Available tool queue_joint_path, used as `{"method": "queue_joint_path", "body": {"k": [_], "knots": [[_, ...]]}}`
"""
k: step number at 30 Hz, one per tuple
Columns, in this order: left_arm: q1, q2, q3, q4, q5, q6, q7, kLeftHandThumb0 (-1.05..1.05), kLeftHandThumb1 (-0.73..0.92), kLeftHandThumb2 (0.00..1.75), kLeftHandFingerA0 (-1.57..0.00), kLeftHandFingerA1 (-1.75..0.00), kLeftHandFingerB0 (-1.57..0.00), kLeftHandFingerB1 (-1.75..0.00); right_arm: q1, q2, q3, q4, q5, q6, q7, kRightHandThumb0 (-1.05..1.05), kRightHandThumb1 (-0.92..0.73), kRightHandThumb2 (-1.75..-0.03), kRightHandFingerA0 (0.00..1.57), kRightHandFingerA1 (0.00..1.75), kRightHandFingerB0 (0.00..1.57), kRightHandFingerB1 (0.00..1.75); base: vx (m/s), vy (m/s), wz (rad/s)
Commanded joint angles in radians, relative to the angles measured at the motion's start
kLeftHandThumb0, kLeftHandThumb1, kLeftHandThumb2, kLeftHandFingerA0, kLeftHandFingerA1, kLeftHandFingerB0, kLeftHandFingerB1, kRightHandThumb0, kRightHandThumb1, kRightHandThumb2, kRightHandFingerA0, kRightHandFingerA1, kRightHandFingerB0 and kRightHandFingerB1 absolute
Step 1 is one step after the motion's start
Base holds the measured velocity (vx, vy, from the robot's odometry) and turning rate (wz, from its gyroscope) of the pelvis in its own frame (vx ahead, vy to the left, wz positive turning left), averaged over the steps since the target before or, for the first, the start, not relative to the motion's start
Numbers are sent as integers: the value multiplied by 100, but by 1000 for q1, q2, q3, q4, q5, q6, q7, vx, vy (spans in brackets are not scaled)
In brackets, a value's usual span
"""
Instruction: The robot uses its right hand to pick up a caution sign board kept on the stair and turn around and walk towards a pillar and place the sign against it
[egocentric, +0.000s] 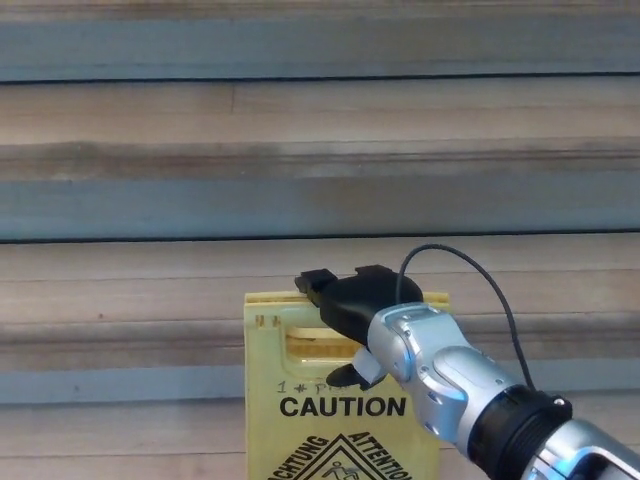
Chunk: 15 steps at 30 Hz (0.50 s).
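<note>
Yellow caution sign board (300, 420) reads "CAUTION", "ACHTUNG", "ATTENTION"; right hand (350, 305) at its 12 o'clock edge grips the handle slot.

Smooth yellow plastic sign (300, 420), matt black hand (352, 305), worn wooden stairs (150, 120).

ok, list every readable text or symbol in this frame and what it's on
"CAUTION": black print on the yellow caution sign.
"ACHTUNG" and "ATTENTION": along the edges of the warning triangle at the sign's bottom, cut off by the frame.
"1 #" followed by a scribbled word: handwriting above "CAUTION", too faint to read and partly hidden by the right robot hand.
Stairs: no text.
</note>
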Motion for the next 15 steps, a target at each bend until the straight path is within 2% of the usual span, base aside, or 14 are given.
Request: {"method": "queue_joint_path", "body": {"k": [1,2,3,5,9,10,15], "knots": [[15,5,-6,-4,0,-96,-3,-42,42,68,-111,-77,-99,-68,125,-43,-25,-3,42,-17,1,-37,-50,-77,74,116,13,51,0,0,0],[19,6,-6,-2,0,-98,-5,-41,43,68,-107,-78,-95,-69,157,-56,-44,-17,58,-41,-30,-28,-59,-61,69,131,18,48,0,0,0],[21,7,-7,0,-2,-101,-9,-41,43,68,-107,-78,-95,-69,171,-62,-53,-21,57,-53,-45,-28,-59,-61,69,131,18,48,0,0,0],[21,6,-9,-5,-2,-84,2,-40,42,69,-108,-78,-96,-69,186,-68,-68,-25,47,-52,-72,-25,-59,-61,74,159,23,49,0,0,0],[23,6,-9,4,-5,-84,-1,-42,43,67,-109,-77,-97,-68,208,-80,-74,-19,21,-72,-137,-22,-59,-60,75,163,29,51,0,0,0],[15,9,-7,14,-8,-74,0,-41,43,66,-110,-76,-96,-67,212,-84,-74,-11,17,-84,-161,-21,-60,-62,67,158,31,54,0,0,0],[0,5,2,30,-22,-74,-11,-41,42,67,-112,-78,-98,-69,230,-112,-65,8,-16,-120,-281,-18,-53,-66,64,146,33,58,0,0,0]]}}
